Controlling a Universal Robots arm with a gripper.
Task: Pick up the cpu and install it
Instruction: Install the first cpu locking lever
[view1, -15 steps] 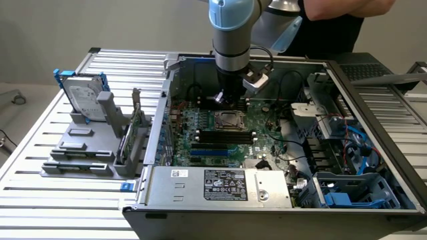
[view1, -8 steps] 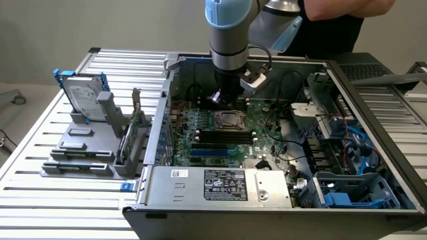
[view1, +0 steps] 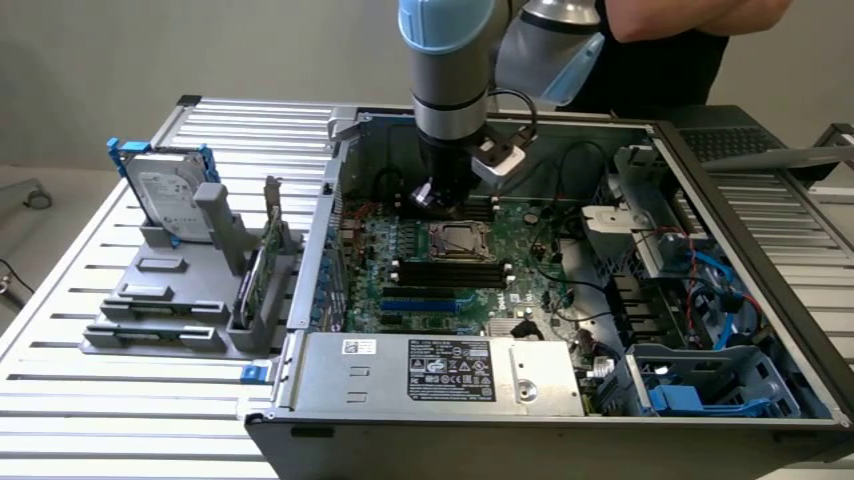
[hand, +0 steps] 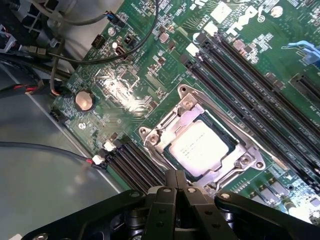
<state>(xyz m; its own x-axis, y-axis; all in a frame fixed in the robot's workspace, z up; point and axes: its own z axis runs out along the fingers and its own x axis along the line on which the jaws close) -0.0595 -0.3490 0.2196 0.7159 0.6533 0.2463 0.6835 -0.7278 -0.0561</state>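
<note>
A: Fingers (hand: 176, 186) pressed together, holding nothing, poised just beside the socket (hand: 200, 142) on the motherboard (hand: 125, 90).

B: And the cpu (hand: 199, 148)?

A: Seated flat in the socket frame, silver face up, square to the edges. Placed already, judging by that.

B: Advice for the step in hand?

A: Best kept straight above the chip, no sideways drag; any press should land level so the chip stays flush and the frame unbent.

B: Containers?

A: Open computer case (view1: 747, 250) on the slatted table (view1: 120, 400): board, cables, power supply (view1: 441, 372) near. Grey rack (view1: 174, 300) at the exterior view's left, holding an upright hard drive (view1: 167, 190).
</note>
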